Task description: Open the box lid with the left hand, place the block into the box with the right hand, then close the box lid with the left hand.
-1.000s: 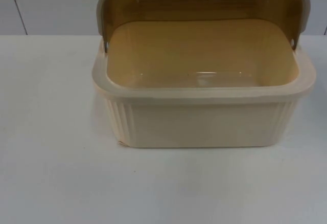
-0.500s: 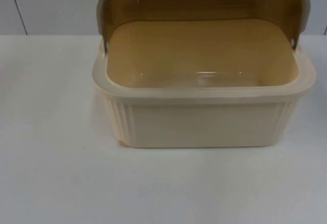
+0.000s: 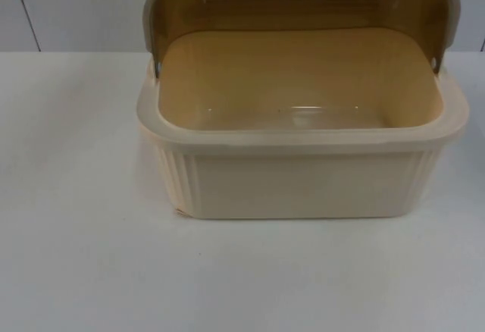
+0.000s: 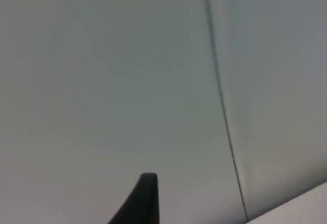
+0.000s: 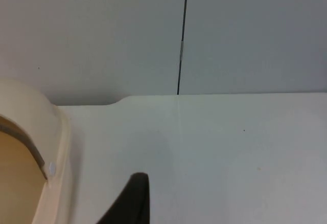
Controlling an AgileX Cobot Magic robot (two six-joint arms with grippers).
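Note:
A cream plastic box [image 3: 303,184] with ribbed corners stands at the middle of the table, toward the back. Its domed lid [image 3: 303,2] is swung up and back, so the box is open. Inside I see a bare yellowish floor [image 3: 295,74] with nothing lying on it. My left gripper [image 4: 145,198] is raised and faces the grey partition wall [image 4: 102,81], away from the box. My right gripper [image 5: 134,198] hovers over bare table just to the right of the box, with the lid's curved end [image 5: 30,111] beside it.
White table top [image 3: 76,271] spreads in front of the box and to its left. More table [image 5: 230,147] lies to the right of the box, up to the partition wall [image 5: 102,29] with a dark vertical seam.

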